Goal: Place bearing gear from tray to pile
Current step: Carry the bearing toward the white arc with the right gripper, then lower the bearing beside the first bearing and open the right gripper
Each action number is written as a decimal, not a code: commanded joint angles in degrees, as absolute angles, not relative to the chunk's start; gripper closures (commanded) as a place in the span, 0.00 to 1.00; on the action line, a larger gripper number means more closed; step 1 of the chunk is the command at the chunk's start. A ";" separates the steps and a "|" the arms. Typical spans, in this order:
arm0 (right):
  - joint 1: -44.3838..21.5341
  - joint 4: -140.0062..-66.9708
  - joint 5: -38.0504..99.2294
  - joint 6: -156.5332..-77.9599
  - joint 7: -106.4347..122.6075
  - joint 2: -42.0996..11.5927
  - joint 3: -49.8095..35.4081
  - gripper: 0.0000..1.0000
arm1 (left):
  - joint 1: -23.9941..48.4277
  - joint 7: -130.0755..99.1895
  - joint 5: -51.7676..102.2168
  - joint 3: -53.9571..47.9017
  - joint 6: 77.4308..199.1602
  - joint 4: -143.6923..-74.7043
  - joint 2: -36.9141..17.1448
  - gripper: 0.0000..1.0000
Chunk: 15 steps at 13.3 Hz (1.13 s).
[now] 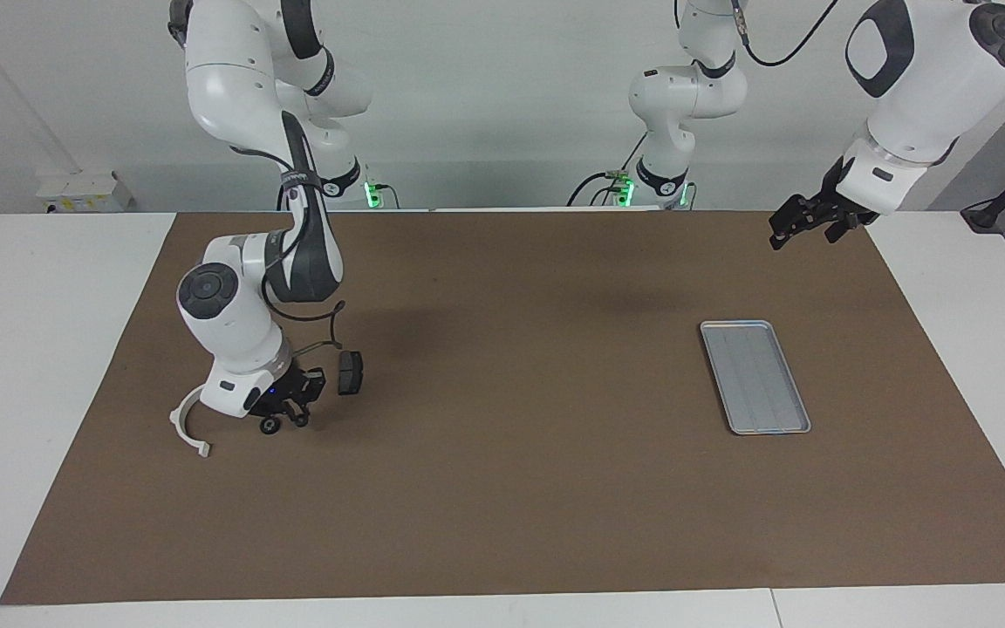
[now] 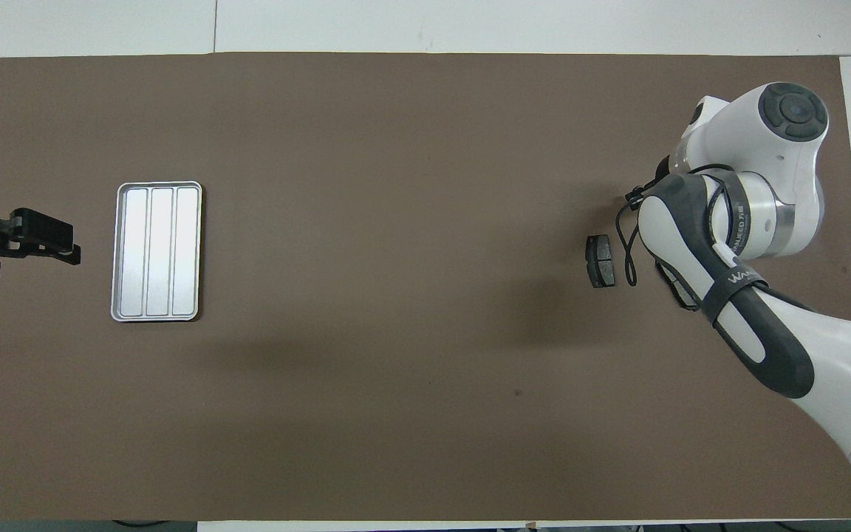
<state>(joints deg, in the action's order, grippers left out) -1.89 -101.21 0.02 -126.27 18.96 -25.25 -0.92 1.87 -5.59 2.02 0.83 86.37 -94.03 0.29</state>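
The silver tray (image 1: 754, 377) lies toward the left arm's end of the mat with nothing in it; it also shows in the overhead view (image 2: 156, 251). My right gripper (image 1: 286, 420) is down at the mat among the pile. A small dark bearing gear (image 1: 270, 426) sits at its fingertips, on or just above the mat. The white half-ring bracket (image 1: 187, 429) lies beside it. One dark brake pad (image 1: 350, 371) lies nearer to the robots, also seen from overhead (image 2: 600, 260). The right arm hides most of the rest of the pile from above. My left gripper (image 1: 803, 225) waits open in the air.
A brown mat (image 1: 502, 488) covers most of the white table. The left gripper (image 2: 49, 244) hangs over the mat's edge beside the tray. The right arm's elbow and a loose cable (image 2: 626, 251) hang over the pile.
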 commanded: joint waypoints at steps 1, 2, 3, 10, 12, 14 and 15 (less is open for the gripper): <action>-0.88 -105.11 1.32 -128.23 21.01 -23.20 -1.49 1.00 | 1.85 -5.62 1.67 0.70 85.25 -93.60 0.79 0.00; -0.88 -105.38 1.32 -128.32 21.01 -23.20 -1.49 1.00 | 1.85 -5.62 1.67 0.70 85.25 -93.60 0.79 0.00; -0.88 -105.73 1.41 -128.32 20.92 -23.20 -1.49 1.00 | 1.85 -5.62 1.76 0.70 85.25 -93.60 0.79 0.00; -0.88 -107.67 1.32 -131.48 20.74 -23.29 -1.49 1.00 | 1.85 -5.62 1.67 0.70 85.25 -93.60 0.79 0.00; -0.88 -107.49 1.41 -131.57 19.87 -23.38 -1.49 0.71 | 1.85 -5.62 1.76 0.70 85.25 -93.60 0.79 0.00; -1.05 -106.70 1.32 -131.57 17.50 -23.29 -1.49 0.29 | 1.85 -5.62 1.67 0.70 85.25 -93.60 0.79 0.00; -1.23 -106.00 1.32 -131.22 17.06 -23.20 -1.49 0.22 | 1.85 -5.62 1.76 0.70 85.25 -93.60 0.79 0.00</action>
